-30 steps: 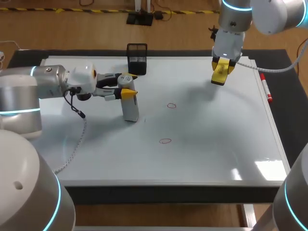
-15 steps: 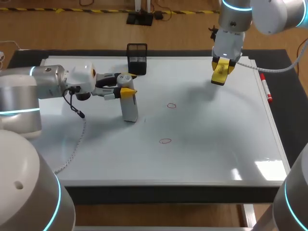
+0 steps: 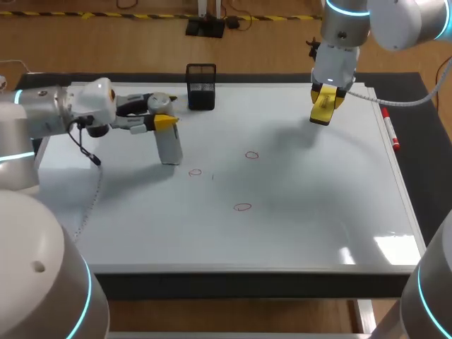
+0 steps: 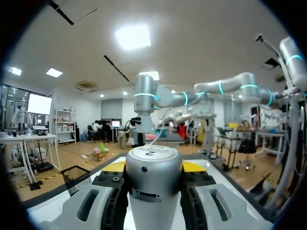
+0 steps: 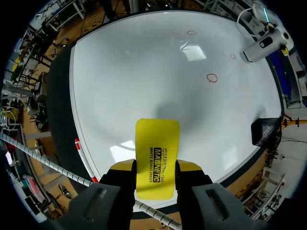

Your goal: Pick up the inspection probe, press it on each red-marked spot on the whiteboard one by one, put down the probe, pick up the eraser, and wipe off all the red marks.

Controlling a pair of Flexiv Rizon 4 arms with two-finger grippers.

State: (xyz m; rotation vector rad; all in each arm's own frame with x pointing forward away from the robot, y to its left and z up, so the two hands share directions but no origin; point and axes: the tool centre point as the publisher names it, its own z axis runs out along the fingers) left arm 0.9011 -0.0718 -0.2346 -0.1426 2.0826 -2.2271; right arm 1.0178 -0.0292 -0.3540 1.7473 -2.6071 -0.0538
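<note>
The inspection probe (image 3: 168,145), a grey cylinder, stands upright just above the whiteboard (image 3: 318,212) at its left, with my left gripper (image 3: 159,120) shut on its top. Up close, the probe (image 4: 153,187) fills the space between the left gripper's (image 4: 153,167) fingers. Three red marks are drawn on the board: one (image 3: 195,171) just right of the probe's foot, one (image 3: 252,155) in the middle, one (image 3: 242,207) nearer the front. My right gripper (image 3: 323,104) hangs over the back right of the board, shut on the yellow eraser (image 3: 323,107), which juts out past the fingers (image 5: 157,160).
A black mesh holder (image 3: 201,86) stands at the board's back edge, close behind the left gripper. A red marker (image 3: 390,131) lies along the right edge. The left arm's cable (image 3: 92,205) trails over the board's left side.
My left arm has carried the probe leftward, off a red mark that now shows beside it. The right arm and eraser have not moved.
</note>
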